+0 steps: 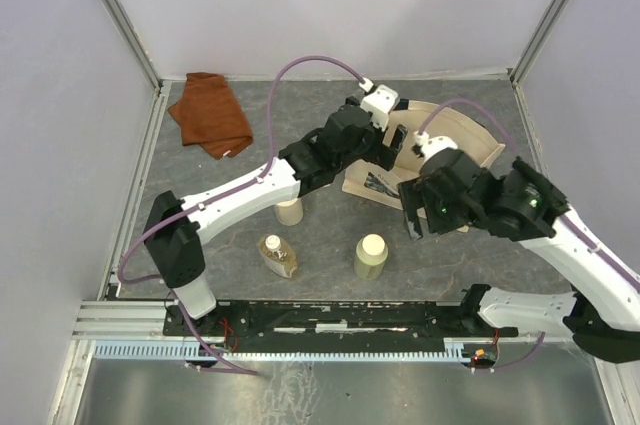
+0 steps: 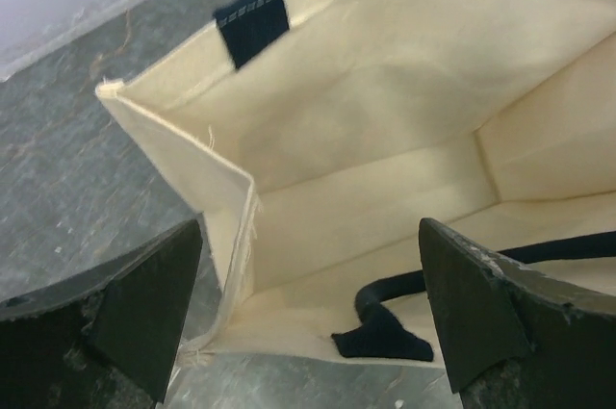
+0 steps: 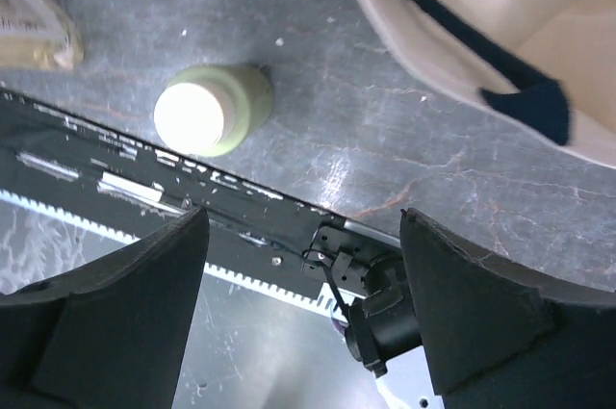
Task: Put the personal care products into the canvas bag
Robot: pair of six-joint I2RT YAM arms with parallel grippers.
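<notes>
Reaching across the table (image 1: 330, 245) from its base at seven o'clock, the left arm (image 1: 240, 195) holds its wrist at the mouth of the canvas bag (image 1: 475, 140), which lies on its side at about one o'clock from the table's middle, its dark floral panel (image 1: 375, 185) turned toward the near edge. The left wrist view looks straight into the open bag (image 2: 385, 140): the left jaws stand wide apart, their dark fingers (image 2: 135, 313) framing the cream lining, with a dark strap (image 2: 385, 327) lying along the lower lip between them and a dark tab (image 2: 250, 24) stitched to the rim at eleven o'clock. The right arm (image 1: 590, 245) comes in from five o'clock and hangs just beside the bag's near edge. The right jaws are also wide, their fingers (image 3: 115, 313) apart above the olive-green cylinder (image 3: 212, 109), which stands upright with its white cap up; the amber flat bottle (image 3: 34, 29) shows at ten o'clock in that view and the bag (image 3: 500, 5) at one o'clock. From above, the olive-green cylinder (image 1: 370, 257) stands at six o'clock, the amber flat bottle (image 1: 277, 255) stands at seven o'clock beside it, and the cream cylinder (image 1: 289, 211) stands partly under the left arm. A rust-brown cloth (image 1: 210, 113) lies at eleven o'clock, well apart.
</notes>
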